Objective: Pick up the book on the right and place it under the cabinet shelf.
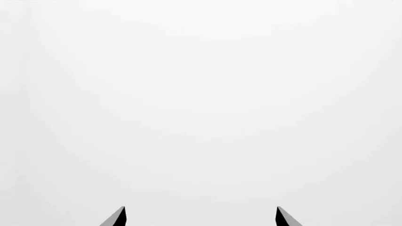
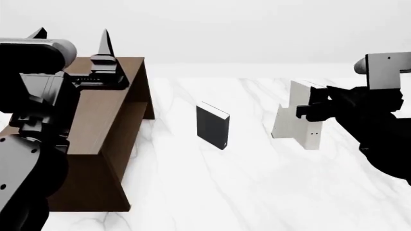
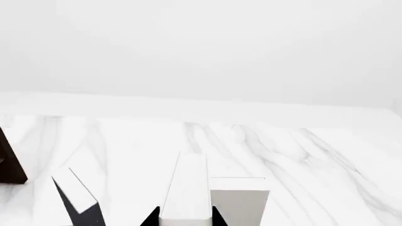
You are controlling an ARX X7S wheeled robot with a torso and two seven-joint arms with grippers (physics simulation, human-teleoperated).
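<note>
White marble worktop [image 2: 257, 192] carries everything in this scene. Using the black book [image 2: 212, 126] standing upright at mid-worktop as the landmark: the dark brown cabinet shelf [image 2: 106, 144] sits well apart on its left, with its hollow underside empty as far as can be seen. On the black book's right, near but apart, stand two pale books side by side. The right claw [image 3: 184, 221] has its dark fingers on either side of the off-white book [image 3: 186, 188], closed on it. This book appears to stand on the worktop, not yet lifted. A slightly greyer pale book [image 3: 238, 200] stands just beside it.

The left claw [image 2: 70, 36] is raised above the cabinet shelf, points spread wide and holding nothing.

Judged from this, the grasp looks made. Lifting, carrying past the black book and sliding the book under the cabinet shelf all remain.
</note>
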